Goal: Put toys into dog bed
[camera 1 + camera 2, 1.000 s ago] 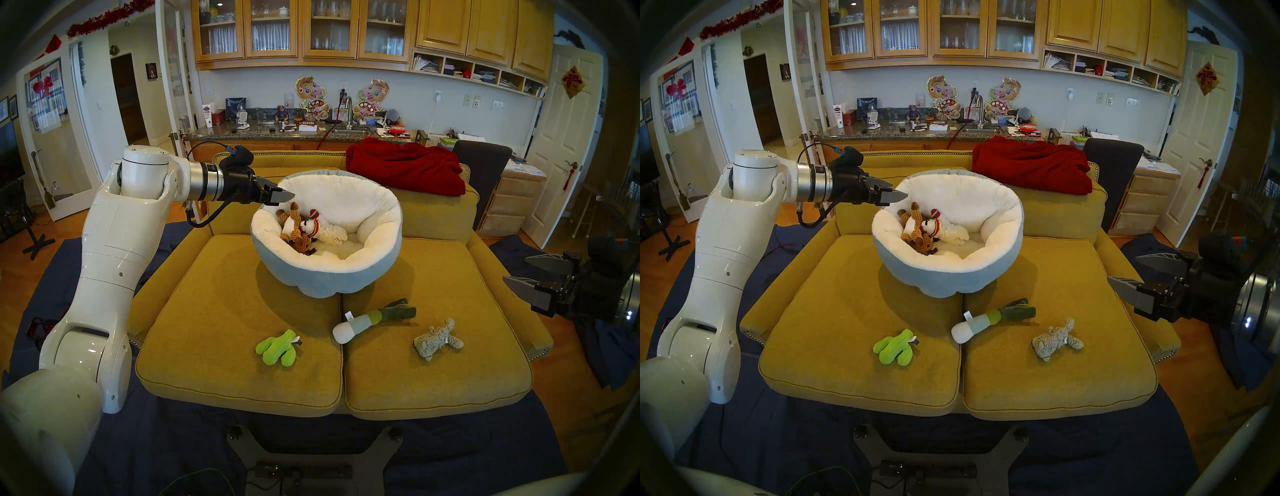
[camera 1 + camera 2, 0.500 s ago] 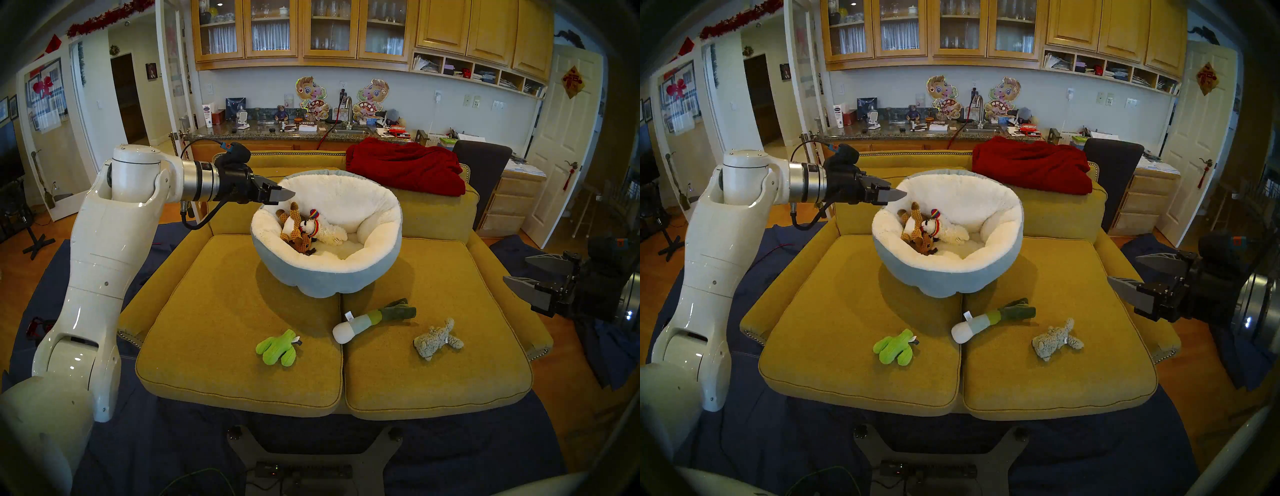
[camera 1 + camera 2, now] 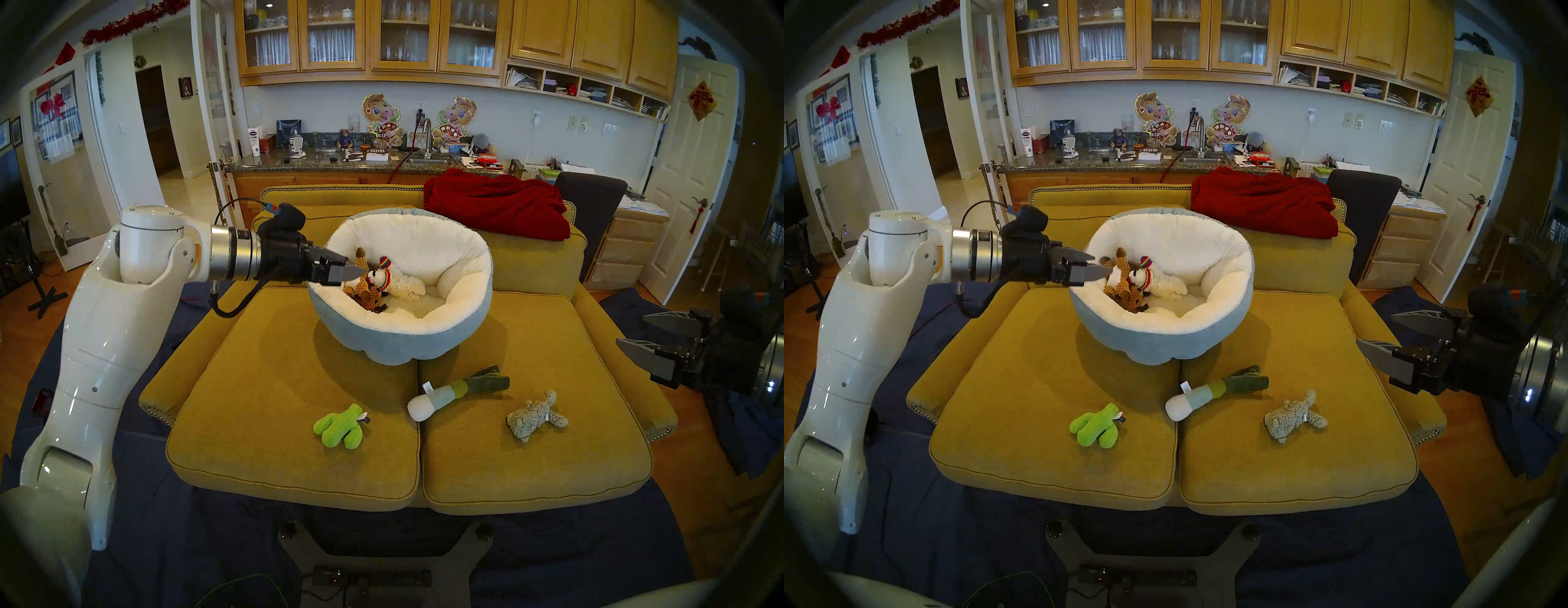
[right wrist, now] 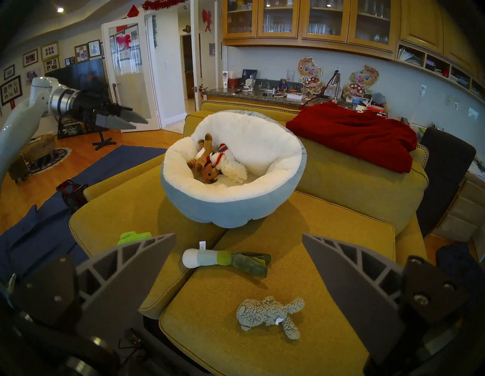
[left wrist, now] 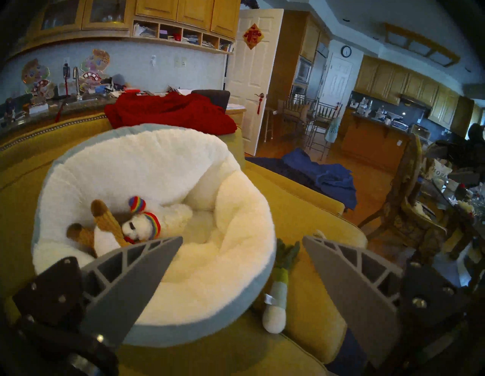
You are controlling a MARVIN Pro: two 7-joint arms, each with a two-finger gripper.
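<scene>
1. My left fingers point(image 3: 354, 271) hang spread and empty at the dog bed point(image 3: 399, 344) rim; reindeer point(image 3: 362, 288) and lamb point(image 3: 401, 284) lie inside.
2. Cactus point(image 3: 339, 431), leek point(image 3: 449, 395) and grey animal point(image 3: 535, 417) lie on the sofa cushions point(image 3: 275, 403): probably soft, light; I would pinch mid-body.
3. My right fingers point(image 3: 642, 333) wait spread, empty.

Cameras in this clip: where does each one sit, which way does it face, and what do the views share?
Head pair: high at the sofa's front, looking down on the dog bed; left gripper at left, right gripper at right.
Left wrist: beside the bed, looking across it; own fingers open.
Right wrist: off the sofa's right, looking at the grey-beige toy; own fingers open.
Shared: the bed holding reindeer and lamb.
</scene>
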